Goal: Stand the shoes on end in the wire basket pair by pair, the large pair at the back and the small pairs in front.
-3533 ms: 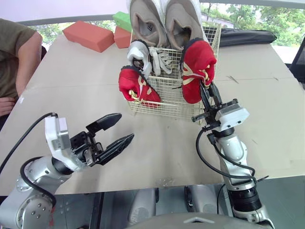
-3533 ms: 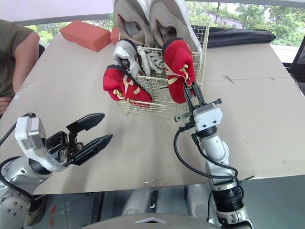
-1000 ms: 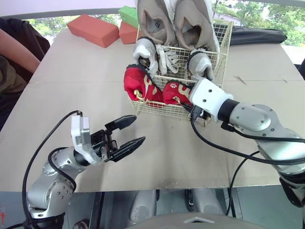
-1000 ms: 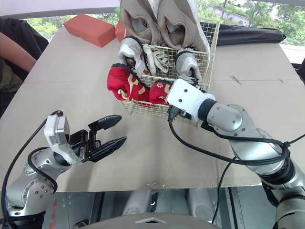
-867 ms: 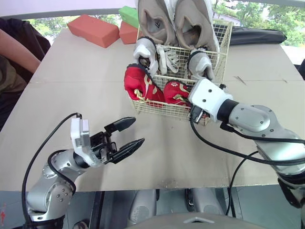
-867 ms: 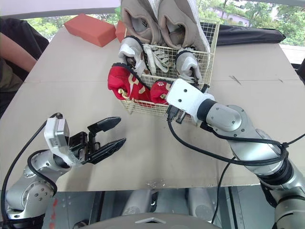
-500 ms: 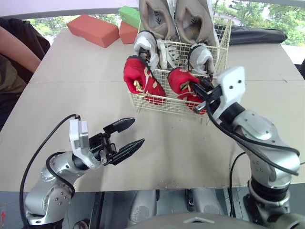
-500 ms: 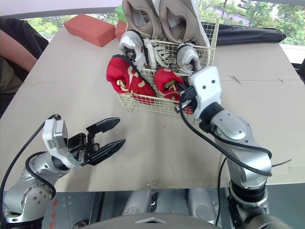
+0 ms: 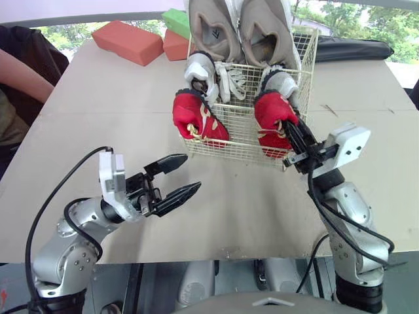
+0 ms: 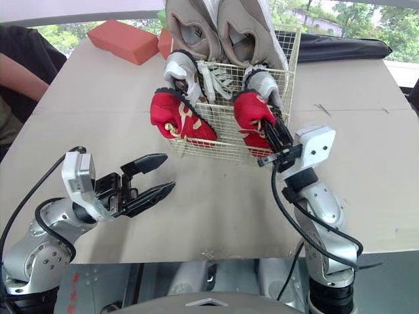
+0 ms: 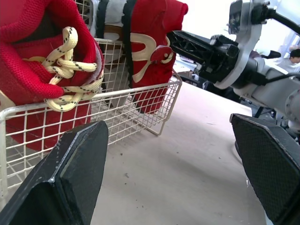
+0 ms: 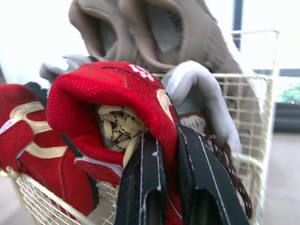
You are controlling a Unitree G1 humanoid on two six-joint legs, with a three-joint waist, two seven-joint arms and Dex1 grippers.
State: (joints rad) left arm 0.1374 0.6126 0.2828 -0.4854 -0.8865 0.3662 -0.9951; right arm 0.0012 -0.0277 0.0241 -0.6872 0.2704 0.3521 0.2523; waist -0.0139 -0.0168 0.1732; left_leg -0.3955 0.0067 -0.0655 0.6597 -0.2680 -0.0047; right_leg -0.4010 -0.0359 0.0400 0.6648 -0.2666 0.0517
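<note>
The wire basket (image 9: 239,139) stands on the table at the middle back. Two large taupe shoes (image 9: 213,29) stand on end in its rear. Two small grey shoes (image 9: 199,68) are in front of them. One red shoe (image 9: 196,121) leans over the front left rim. The other red shoe (image 9: 273,116) stands on end at the front right, with my right gripper (image 9: 291,129) shut on its collar; the right wrist view shows the fingers (image 12: 140,187) pinching the red fabric. My left gripper (image 9: 192,174) hangs open over the bare table, in front of the basket.
Two orange-red blocks (image 9: 127,42) and a green block (image 9: 175,19) lie at the back left. A person's arm (image 9: 26,69) rests at the table's left edge. A black bag (image 9: 353,49) lies at the back right. The table's front edge runs just below both arms.
My right arm has drawn back and turned, raising the right red shoe from lying low in the basket to standing on end at the front right. The left gripper has stayed open, barely moving.
</note>
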